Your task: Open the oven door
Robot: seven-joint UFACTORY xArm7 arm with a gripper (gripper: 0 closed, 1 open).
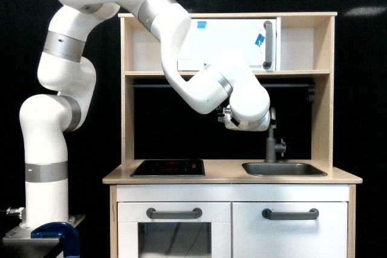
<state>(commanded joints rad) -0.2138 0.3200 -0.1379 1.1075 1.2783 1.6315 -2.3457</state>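
White oven door (233, 43) shut, above gripper (228, 119) (jaw state hidden), apart.

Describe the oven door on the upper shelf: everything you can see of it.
The oven door is a wide white rectangular panel, smooth and matte like painted wood, fitted in the top compartment of the wooden play kitchen. A vertical grey bar handle runs along its edge at the exterior view's right. Two small blue tape pieces sit on its face. It looks shut. The arm hides its lower corner at the exterior view's left; any contact is unclear.
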